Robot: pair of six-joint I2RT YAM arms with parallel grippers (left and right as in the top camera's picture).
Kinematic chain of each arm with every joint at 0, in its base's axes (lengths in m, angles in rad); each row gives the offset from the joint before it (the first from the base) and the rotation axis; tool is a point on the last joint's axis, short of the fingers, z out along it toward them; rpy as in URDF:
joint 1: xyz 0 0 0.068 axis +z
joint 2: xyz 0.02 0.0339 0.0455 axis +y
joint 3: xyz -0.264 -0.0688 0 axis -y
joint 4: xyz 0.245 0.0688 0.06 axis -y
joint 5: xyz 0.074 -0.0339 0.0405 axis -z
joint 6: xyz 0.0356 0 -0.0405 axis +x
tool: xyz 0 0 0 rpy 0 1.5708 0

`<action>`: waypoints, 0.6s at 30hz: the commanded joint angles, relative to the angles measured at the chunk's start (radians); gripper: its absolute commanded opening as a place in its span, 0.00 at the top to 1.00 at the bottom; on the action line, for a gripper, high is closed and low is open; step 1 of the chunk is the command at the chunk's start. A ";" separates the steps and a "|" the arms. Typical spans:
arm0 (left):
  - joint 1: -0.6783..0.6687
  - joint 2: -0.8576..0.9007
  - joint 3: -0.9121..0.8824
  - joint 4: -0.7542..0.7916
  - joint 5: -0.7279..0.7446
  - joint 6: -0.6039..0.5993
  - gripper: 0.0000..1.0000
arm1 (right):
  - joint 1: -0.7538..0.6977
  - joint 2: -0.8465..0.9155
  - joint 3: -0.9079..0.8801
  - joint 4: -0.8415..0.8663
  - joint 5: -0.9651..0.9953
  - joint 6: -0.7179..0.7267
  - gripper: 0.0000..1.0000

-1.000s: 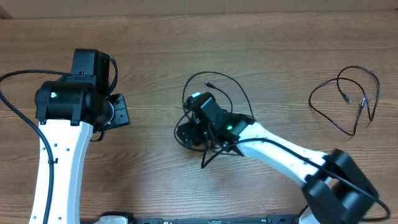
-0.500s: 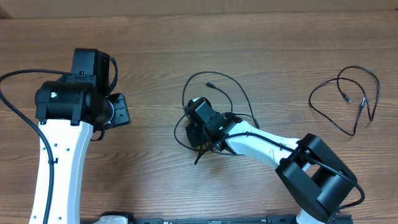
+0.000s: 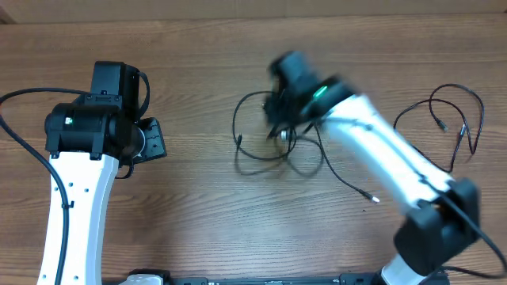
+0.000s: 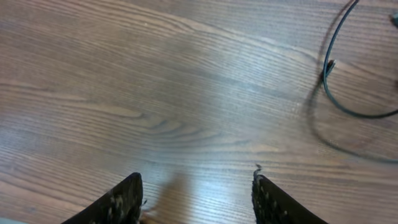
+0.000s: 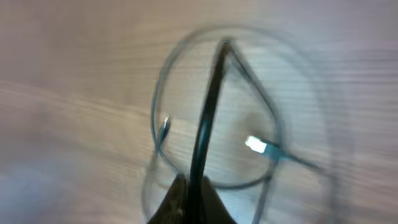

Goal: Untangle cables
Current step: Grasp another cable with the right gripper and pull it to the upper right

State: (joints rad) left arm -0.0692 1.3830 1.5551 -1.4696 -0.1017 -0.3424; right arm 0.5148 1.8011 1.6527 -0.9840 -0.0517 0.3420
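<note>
The tangle of thin black cables (image 3: 261, 146) lies at the table's middle in loose loops, and one strand trails right to a small plug (image 3: 371, 199). My right gripper (image 3: 279, 128) is over the tangle's far side, blurred by motion. In the right wrist view the right gripper (image 5: 198, 182) is shut on a black cable strand (image 5: 211, 106), and blurred loops hang beyond it. My left gripper (image 3: 150, 142) stands to the left, apart from the tangle. Its fingers (image 4: 127, 199) are open over bare wood, with a cable loop (image 4: 333, 87) at the view's upper right.
A separate thin black cable (image 3: 447, 127) lies in loops at the far right of the wooden table (image 3: 198, 63). Thick black arm leads run by the left arm's base (image 3: 16, 119).
The right gripper has shut on a cable strand and swung from the near middle up and back-right, lifting and spreading the tangle. The left arm has stayed put.
</note>
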 commanded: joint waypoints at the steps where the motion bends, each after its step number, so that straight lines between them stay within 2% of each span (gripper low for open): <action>1: 0.003 -0.010 -0.002 0.008 -0.002 -0.021 0.42 | -0.128 -0.079 0.262 -0.113 0.008 -0.071 0.96; 5: 0.003 -0.010 -0.002 0.012 -0.002 -0.021 0.41 | -0.274 -0.079 0.481 -0.209 0.013 -0.087 0.96; 8: 0.003 -0.010 -0.002 0.012 -0.002 -0.021 0.41 | -0.392 -0.079 0.577 -0.227 0.014 -0.088 0.96; 18: 0.003 -0.010 -0.002 0.020 0.021 -0.021 0.39 | -0.703 -0.064 0.591 -0.258 0.053 -0.089 0.95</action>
State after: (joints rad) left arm -0.0692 1.3830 1.5543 -1.4567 -0.1001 -0.3424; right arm -0.1383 1.7329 2.2417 -1.2297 -0.0242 0.2607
